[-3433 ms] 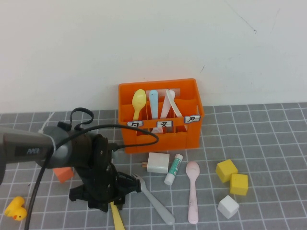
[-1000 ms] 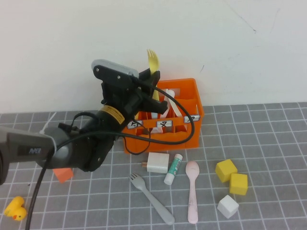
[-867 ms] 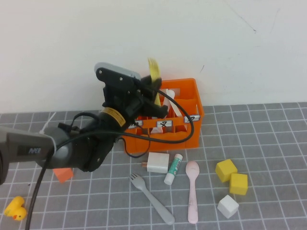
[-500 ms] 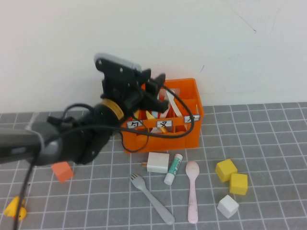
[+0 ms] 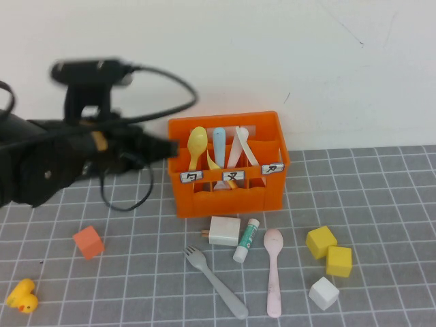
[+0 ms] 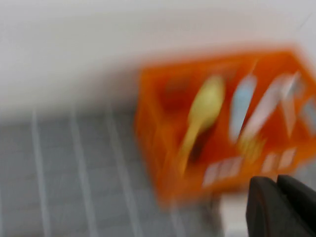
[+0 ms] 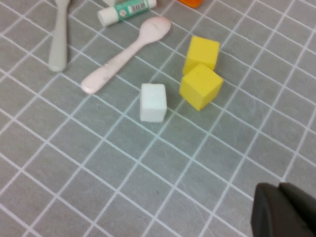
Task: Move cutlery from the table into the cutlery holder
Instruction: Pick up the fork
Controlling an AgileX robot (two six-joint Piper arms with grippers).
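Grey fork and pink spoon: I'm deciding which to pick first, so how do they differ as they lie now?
The grey fork lies slanted, its tines toward the left gripper, which is beside the cutlery holder; the pink spoon lies nearly straight, bowl toward the holder. The fork is grey with tines; the spoon is pale pink with a rounded bowl. Both lie flat on the table. The right gripper is above the tiles.

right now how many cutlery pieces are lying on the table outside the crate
2. A grey plastic fork lies on the grey tiled table in front of the orange plastic crate; a pale pink plastic spoon lies just right of it.
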